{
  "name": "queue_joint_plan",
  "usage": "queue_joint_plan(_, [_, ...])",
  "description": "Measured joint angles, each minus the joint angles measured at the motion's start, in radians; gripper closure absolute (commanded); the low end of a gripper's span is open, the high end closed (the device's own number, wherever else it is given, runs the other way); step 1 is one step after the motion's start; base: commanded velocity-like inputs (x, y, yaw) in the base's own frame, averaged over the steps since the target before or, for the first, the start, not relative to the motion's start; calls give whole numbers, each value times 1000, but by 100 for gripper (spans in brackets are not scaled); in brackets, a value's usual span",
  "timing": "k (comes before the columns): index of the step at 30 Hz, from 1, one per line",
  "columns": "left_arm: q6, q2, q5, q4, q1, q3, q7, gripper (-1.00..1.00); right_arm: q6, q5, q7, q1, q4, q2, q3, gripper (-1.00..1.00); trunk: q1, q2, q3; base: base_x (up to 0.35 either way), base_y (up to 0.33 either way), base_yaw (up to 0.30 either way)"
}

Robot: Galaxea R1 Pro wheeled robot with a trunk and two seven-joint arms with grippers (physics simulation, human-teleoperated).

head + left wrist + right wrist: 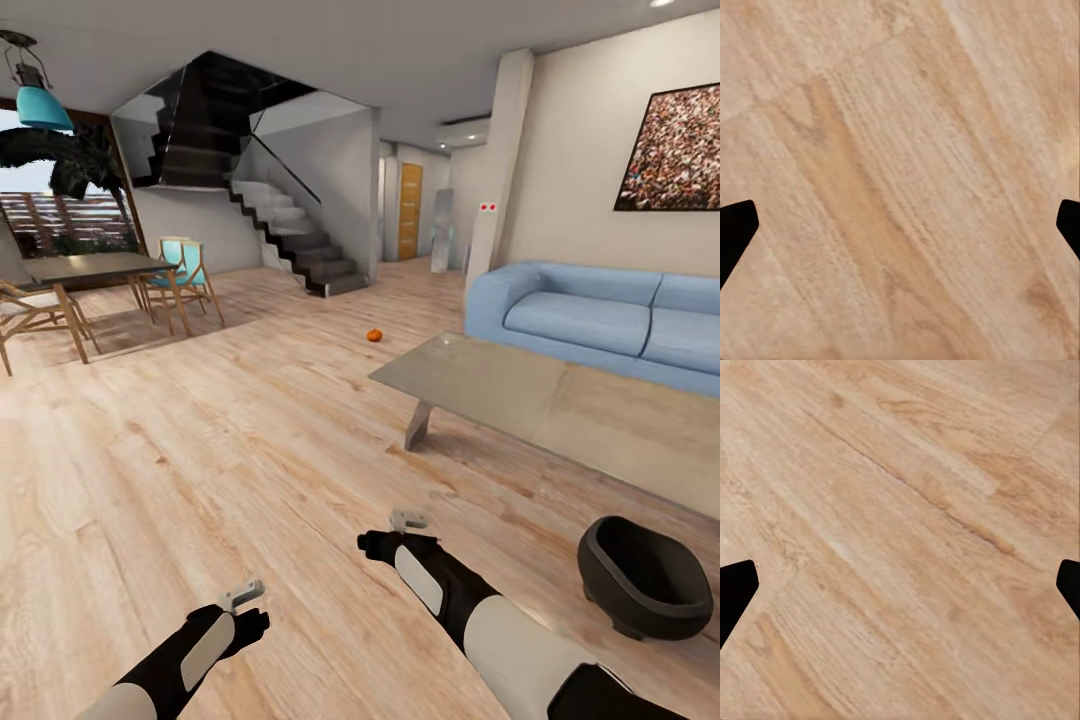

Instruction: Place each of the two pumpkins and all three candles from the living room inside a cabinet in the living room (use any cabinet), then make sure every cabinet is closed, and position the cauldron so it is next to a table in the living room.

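Pumpkin [374, 335] in your head view sits alone on the wood floor [200, 450], well ahead of you, between the foot of the staircase [300, 245] and the far corner of the bench [560, 400]. Your cauldron [645, 577] stands upright on the floor at your right, near the bench's near edge but apart from it, just beside your right forearm. Your left gripper [240, 594] hangs low over bare floor with nothing in it, and both wrist views show dark fingertips [735, 229] at opposite edges with planks between them, so its jaws stand wide. Your right gripper [408, 520] is likewise spread and empty, fingertips [735, 589] far apart over floorboards. A blue sofa [600, 315] stands behind the bench
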Motion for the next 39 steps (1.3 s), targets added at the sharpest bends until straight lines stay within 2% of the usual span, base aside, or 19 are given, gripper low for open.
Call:
queue_joint_plan(2, [0,0,-1,0,0,0,0,-100,-9,3,0,4,0,0,4,-100,0,0,-1,241,154,27])
queue_joint_plan(7, [0,1,-1,0,0,0,0,-100,-34,67,0,21,0,3,32,-100,0,0,-1,266,171,7])
queue_joint_plan(12, [0,2,0,0,0,0,0,-100,-40,82,0,24,0,3,40,-100,0,0,-1,273,198,1])
queue_joint_plan(22, [0,3,1,0,0,1,0,-100,-40,81,-1,24,0,1,41,-100,0,0,-1,274,214,29])
queue_joint_plan(36, [-1,6,1,0,0,1,0,-100,-41,85,-3,24,-2,6,44,-100,0,0,-5,257,193,265])
queue_joint_plan(39, [-19,3,2,0,0,1,0,-100,-41,86,-3,24,-1,6,45,-100,0,0,-6,64,34,279])
